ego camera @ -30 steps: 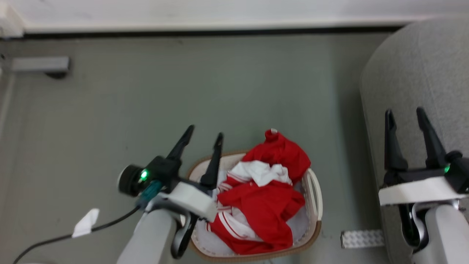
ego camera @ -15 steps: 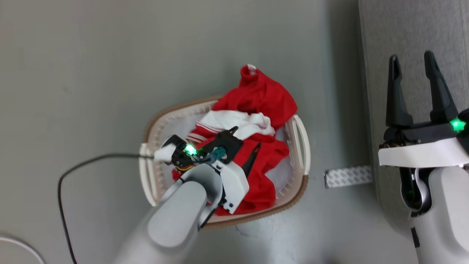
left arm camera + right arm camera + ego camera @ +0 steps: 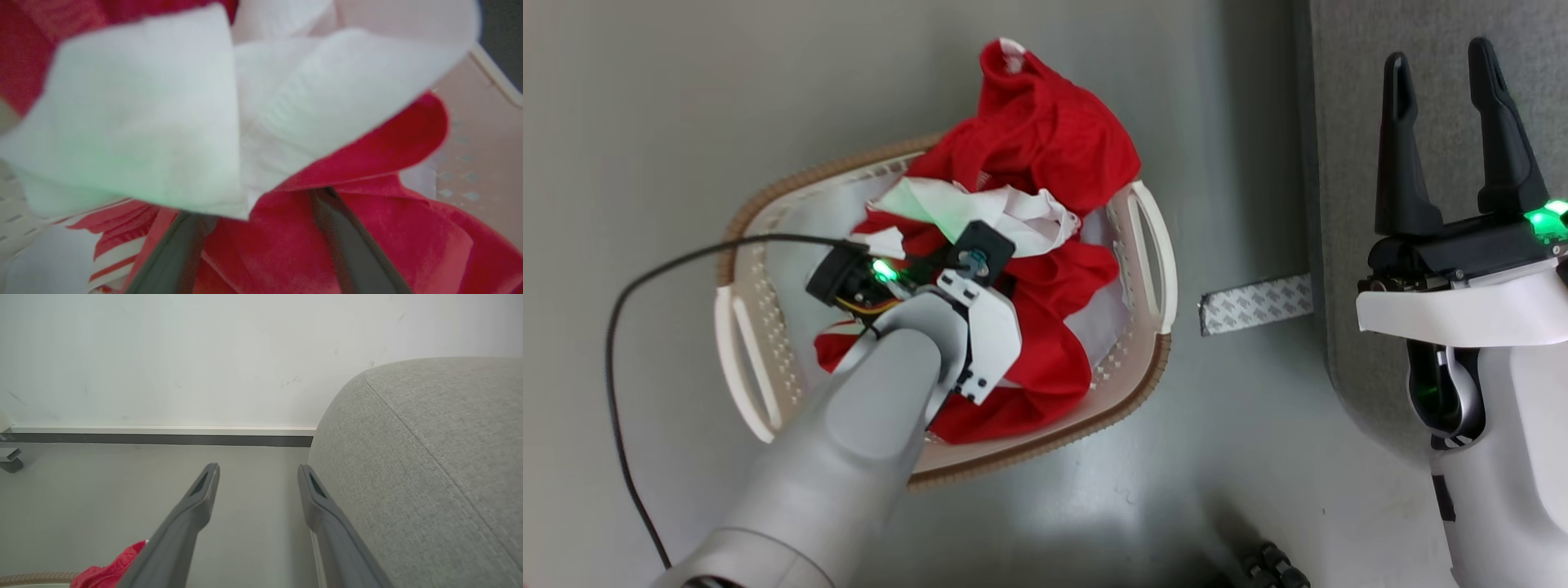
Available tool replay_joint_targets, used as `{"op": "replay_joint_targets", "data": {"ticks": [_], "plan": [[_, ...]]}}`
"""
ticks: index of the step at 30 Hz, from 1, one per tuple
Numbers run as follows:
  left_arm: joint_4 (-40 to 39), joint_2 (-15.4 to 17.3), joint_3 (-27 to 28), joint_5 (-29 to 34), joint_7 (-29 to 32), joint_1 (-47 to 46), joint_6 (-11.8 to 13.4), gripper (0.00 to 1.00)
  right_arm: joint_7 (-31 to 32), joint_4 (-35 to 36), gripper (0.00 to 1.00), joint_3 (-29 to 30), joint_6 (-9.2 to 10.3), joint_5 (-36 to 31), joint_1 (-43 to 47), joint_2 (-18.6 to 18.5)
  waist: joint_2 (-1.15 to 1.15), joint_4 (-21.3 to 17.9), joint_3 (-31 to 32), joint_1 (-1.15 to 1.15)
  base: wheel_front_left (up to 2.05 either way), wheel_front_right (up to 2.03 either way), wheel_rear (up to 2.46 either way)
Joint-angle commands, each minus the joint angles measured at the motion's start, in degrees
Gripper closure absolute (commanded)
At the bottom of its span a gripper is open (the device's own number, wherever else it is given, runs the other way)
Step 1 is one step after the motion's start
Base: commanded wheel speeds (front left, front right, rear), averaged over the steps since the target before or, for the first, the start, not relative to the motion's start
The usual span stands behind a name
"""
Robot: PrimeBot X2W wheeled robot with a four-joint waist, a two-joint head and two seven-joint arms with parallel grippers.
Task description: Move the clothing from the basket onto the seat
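Red clothing (image 3: pixel 1045 139) with white stripes, cream brown-rimmed basket (image 3: pixel 1156 245), grey seat (image 3: pixel 1339 163)

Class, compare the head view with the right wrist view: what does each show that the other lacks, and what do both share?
Head view, not the wrist: left arm down in the basket, cable. Wrist view, not the head: wall, skirting. Both: open right pincer, seat, clothing, basket rim, floor.
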State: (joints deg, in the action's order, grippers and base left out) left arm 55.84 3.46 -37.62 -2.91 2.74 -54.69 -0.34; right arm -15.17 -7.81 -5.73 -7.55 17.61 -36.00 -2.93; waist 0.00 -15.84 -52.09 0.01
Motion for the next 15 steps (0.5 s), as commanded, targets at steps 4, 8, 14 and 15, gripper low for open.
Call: {"op": "replay_joint_targets", "data": {"ticks": [4,8,14,15], "plan": [[4.6,-0.1,-0.6,-0.6,-2.7,-2.9,-0.1,1.0,0.0,0.9,0.0,-0.5,0.12,-0.4,-0.3,0.0,0.0,-1.3,-2.8,-0.01,0.0,0.0,0.0],[5.7,-0.4,-0.4,-2.6,-5.3,-3.5,-0.7,1.0,0.0,0.5,0.0,-0.2,0.12,-0.7,0.2,0.0,0.0,-0.7,-2.1,-0.01,0.0,0.0,0.0],[2.9,-0.5,-2.7,-8.7,-9.2,-0.3,-2.1,1.0,0.0,-1.3,0.0,1.0,0.12,-1.7,2.2,0.0,0.0,2.6,3.5,-0.01,0.0,0.0,0.0],[2.0,-0.5,-3.4,-9.6,-9.6,0.4,-2.1,1.0,0.0,-1.7,0.0,1.2,0.12,-2.0,2.6,0.0,0.0,3.3,4.9,-0.01,0.0,0.0,0.0]]}}
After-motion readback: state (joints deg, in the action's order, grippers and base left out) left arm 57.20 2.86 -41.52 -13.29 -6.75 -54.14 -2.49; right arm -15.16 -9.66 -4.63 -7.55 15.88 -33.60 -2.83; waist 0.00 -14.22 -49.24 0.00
